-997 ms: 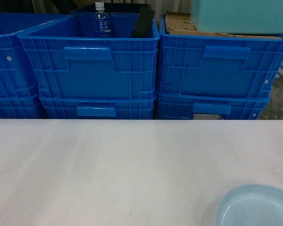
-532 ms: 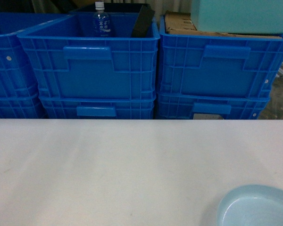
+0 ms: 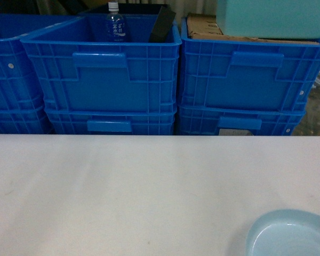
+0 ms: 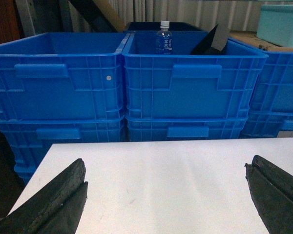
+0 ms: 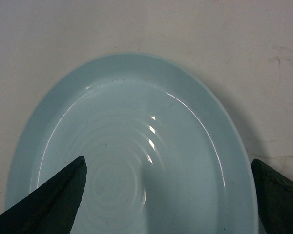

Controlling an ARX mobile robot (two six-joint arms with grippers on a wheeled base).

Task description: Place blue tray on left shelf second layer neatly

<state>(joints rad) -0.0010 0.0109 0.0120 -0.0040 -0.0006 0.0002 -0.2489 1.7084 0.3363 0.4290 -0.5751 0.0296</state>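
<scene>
The right gripper (image 5: 168,195) hangs spread wide directly over the tray (image 5: 132,156), one dark finger (image 5: 49,202) above its left rim and the other just past its right rim, touching nothing. The tray lies flat on the white table (image 3: 122,186), empty, its glossy well showing faint rings; in the head view it sits at the near right corner (image 3: 290,234), cut by the frame edge. The left gripper (image 4: 166,195) is also spread wide, holding nothing, above bare table with its fingers level and well apart. Straight ahead of it, beyond the table's far edge, stand stacked blue crates (image 4: 190,83); a water bottle (image 4: 163,39) stands upright in the upper middle crate. No shelf is in view.
</scene>
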